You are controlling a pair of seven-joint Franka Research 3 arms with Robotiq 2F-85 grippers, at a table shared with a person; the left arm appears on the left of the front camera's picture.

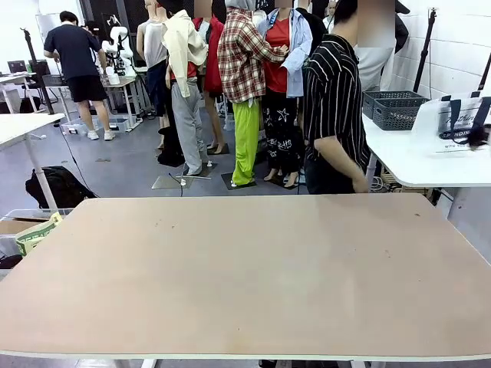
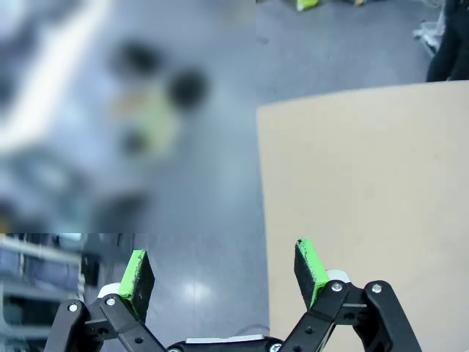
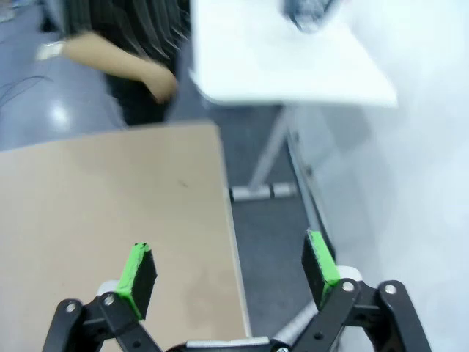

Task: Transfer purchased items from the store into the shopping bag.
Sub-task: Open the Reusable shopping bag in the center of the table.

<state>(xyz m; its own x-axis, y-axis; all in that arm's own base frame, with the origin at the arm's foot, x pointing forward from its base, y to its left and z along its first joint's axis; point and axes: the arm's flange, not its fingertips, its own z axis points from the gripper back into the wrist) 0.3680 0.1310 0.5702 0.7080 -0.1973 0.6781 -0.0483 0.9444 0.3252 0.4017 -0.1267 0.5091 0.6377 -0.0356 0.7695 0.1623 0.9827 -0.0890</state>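
Well, we think the job has hardly begun. Our left gripper [image 2: 220, 260] is spread wide and holds nothing. It hangs over one edge of the big tan table [image 1: 245, 268], with the grey floor beside it. Our right gripper [image 3: 227, 249] is spread wide too, with nothing between its green pads, and it hangs over the other edge of that table. The tan top is bare. The shopping bag [image 1: 449, 123] sits on the white side table [image 1: 414, 165], off to our right and well apart from both grippers. It is just beside a dark grey basket [image 1: 395, 107]. The bag is too far off for us to tell if anything is inside, so we cannot say that any of the bought things have gone in. All the moving looks left to do. A person [image 1: 334, 100] in a striped shirt stands at the far side, between the tan table and the white one, with a hand [image 3: 157, 77] held low near the far edge. That person is in the path to the bag, and there is a gap of floor between the two tables. We guess the bag must come nearer before we can drop things in.
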